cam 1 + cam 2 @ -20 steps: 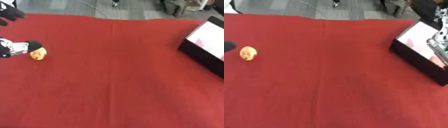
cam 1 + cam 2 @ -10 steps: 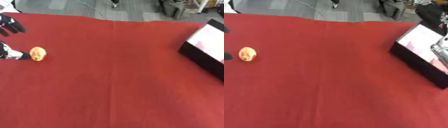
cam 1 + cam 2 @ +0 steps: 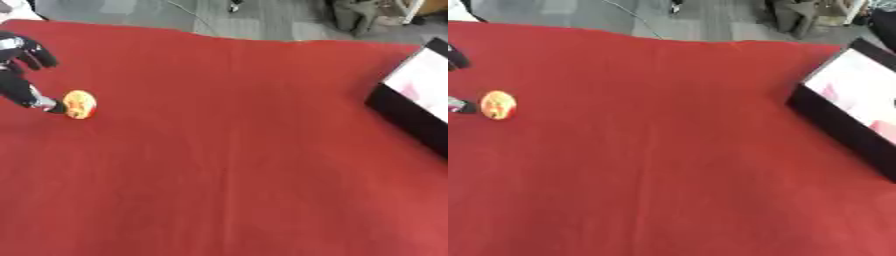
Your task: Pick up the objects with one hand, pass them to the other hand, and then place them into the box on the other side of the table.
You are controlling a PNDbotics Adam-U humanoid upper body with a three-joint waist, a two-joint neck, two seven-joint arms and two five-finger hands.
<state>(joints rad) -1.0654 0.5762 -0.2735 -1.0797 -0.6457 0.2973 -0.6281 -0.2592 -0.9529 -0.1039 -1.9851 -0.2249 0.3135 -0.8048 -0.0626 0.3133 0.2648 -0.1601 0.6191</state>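
Left eye view: red tablecloth (image 3: 236,165) across nearly the whole frame, with a faint crease down the middle. Small orange-yellow rounded object (image 3: 80,104) at the left edge, mid-height, lying on the cloth; what kind of object, impossible to tell. Left hand (image 3: 24,70) at the far left, black, partly cut by the frame edge: fingers spread apart and relaxed, clamped on nothing, one fingertip (image 3: 54,107) just beside the object's left side, touching or nearly so, contact not clear. Other fingers up at the upper left, well apart from the object.

Black box (image 3: 846,117) at the right edge, upper half of the frame, seen tilted, with a white-and-pink inside; well apart from the object, the whole width of bare cloth between them. Nothing on the cloth between object and box. Right hand partly in the right eye view, at the upper right edge.

Beyond the far edge of the table, along the top of the frame, grey floor (image 3: 219,15) with a thin cable across it, and dark furniture legs at the upper right.
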